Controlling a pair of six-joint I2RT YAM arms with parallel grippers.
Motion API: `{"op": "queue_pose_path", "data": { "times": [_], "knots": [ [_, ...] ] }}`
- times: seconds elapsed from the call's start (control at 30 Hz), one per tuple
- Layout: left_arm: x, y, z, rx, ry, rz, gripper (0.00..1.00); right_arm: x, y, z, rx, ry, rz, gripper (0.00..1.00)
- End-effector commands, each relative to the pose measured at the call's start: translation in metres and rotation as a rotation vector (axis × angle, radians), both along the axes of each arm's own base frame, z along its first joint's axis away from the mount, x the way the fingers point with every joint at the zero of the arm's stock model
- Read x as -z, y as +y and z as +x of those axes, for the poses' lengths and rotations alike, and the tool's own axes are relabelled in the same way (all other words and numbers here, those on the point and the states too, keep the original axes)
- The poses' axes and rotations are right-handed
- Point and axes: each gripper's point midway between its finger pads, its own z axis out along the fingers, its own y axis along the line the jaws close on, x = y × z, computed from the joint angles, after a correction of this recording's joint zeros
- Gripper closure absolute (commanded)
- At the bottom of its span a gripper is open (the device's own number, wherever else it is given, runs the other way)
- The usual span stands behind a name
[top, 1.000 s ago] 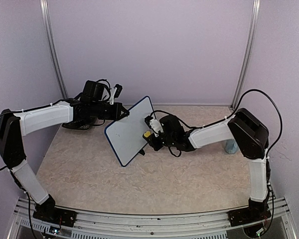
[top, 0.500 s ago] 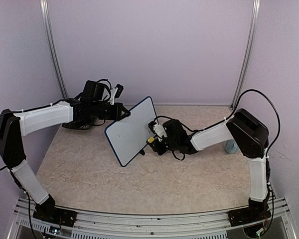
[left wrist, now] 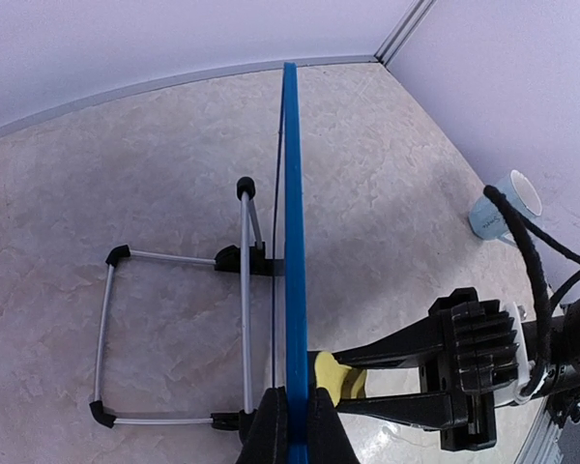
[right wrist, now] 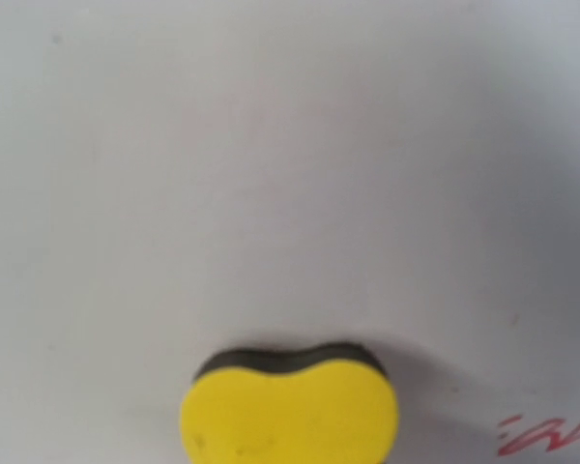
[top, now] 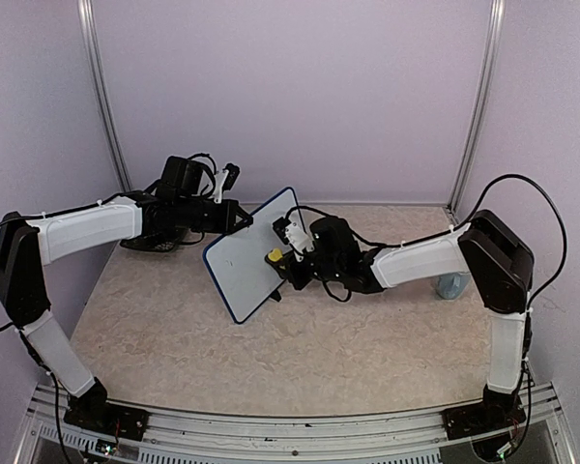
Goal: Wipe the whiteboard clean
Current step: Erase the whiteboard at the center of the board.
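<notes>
The whiteboard (top: 242, 266) stands propped on the table (top: 319, 358).
My left gripper (left wrist: 295, 430) pinches its blue frame; my right gripper (top: 279, 256) clamps a yellow sponge (right wrist: 290, 411) against its face; only my right wrist shows an unreadable red scribble (right wrist: 544, 435) beside the sponge.

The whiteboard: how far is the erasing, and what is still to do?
Most of the whiteboard face already looks clean white in the right wrist view. In hand: the left pincer clamps the blue frame edge, and the right pincer holds the yellow sponge against the face. Left to do: a small red mark beside the sponge, at the lower right of that view.
</notes>
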Motion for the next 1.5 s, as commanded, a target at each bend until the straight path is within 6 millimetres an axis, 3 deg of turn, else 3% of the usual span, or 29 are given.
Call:
{"op": "queue_pose_path", "data": {
  "times": [0.0, 0.23, 0.4, 0.53, 0.83, 0.93, 1.1, 1.33, 1.47],
  "knots": [
    [0.031, -0.011, -0.034, 0.092, 0.139, 0.040, 1.00, 0.023, -0.001, 0.002, 0.007, 0.025, -0.040, 1.00],
    [0.030, -0.011, -0.034, 0.091, 0.138, 0.039, 1.00, 0.074, -0.021, -0.002, 0.049, 0.092, -0.104, 1.00],
    [0.031, -0.011, -0.034, 0.092, 0.140, 0.040, 1.00, 0.092, -0.030, 0.003, 0.066, 0.131, -0.115, 1.00],
    [0.032, -0.012, -0.034, 0.092, 0.140, 0.041, 1.00, 0.077, -0.027, 0.005, 0.060, 0.111, -0.091, 1.00],
    [0.034, -0.011, -0.034, 0.092, 0.144, 0.043, 1.00, 0.001, -0.032, 0.024, 0.108, -0.010, -0.005, 1.00],
    [0.033, -0.011, -0.034, 0.092, 0.144, 0.043, 1.00, -0.010, -0.039, 0.034, 0.156, -0.042, 0.002, 1.00],
    [0.033, -0.011, -0.034, 0.093, 0.143, 0.041, 1.00, 0.003, -0.036, 0.048, 0.168, -0.025, -0.030, 1.00],
    [0.032, -0.011, -0.034, 0.091, 0.140, 0.043, 1.00, 0.065, -0.030, 0.044, 0.139, 0.083, -0.108, 1.00],
    [0.033, -0.011, -0.033, 0.091, 0.144, 0.042, 1.00, 0.087, -0.038, 0.037, 0.143, 0.115, -0.138, 1.00]
  ]
}}
